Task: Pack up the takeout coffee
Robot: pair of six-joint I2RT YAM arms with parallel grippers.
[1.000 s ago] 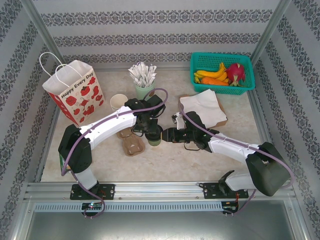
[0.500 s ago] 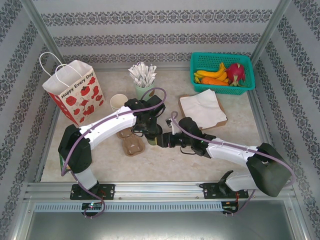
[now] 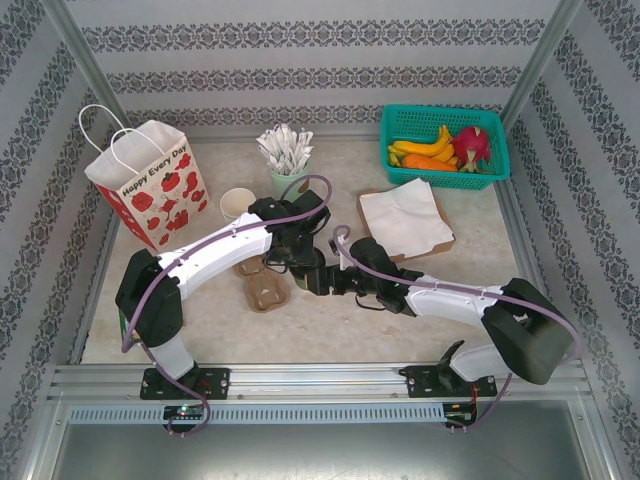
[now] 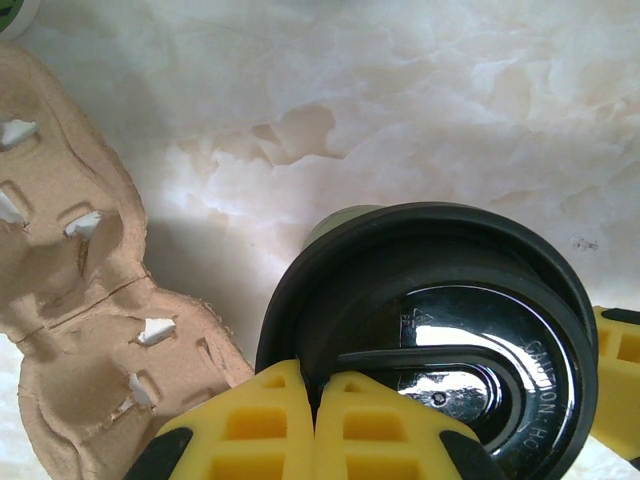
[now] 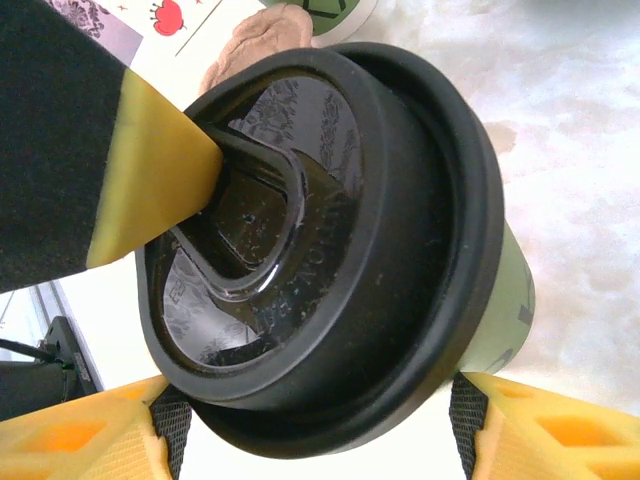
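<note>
The takeout coffee (image 3: 304, 284) stands upright on the table, its black lid (image 4: 450, 330) large in the left wrist view. My left gripper (image 4: 315, 388) comes down from above and is shut on the lid's rim; it sits at the cup (image 3: 298, 262) in the top view. My right gripper (image 3: 320, 281) reaches in from the right, open. In the right wrist view its yellow fingers (image 5: 545, 430) stand one on each side of the lid's near edge. The right gripper (image 5: 312, 400) straddles the cup; I cannot tell whether the pads touch it.
A brown pulp cup carrier (image 3: 262, 289) lies just left of the cup. A red-and-white paper bag (image 3: 150, 185) stands at the back left. A cream cup, a mint cup of wrapped sticks (image 3: 288, 165), napkins (image 3: 405, 220) and a teal fruit basket (image 3: 445, 140) sit behind.
My right gripper has moved left up to the cup and opened wider, so its fingers now flank it. The left gripper has kept its hold on the lid rim.
</note>
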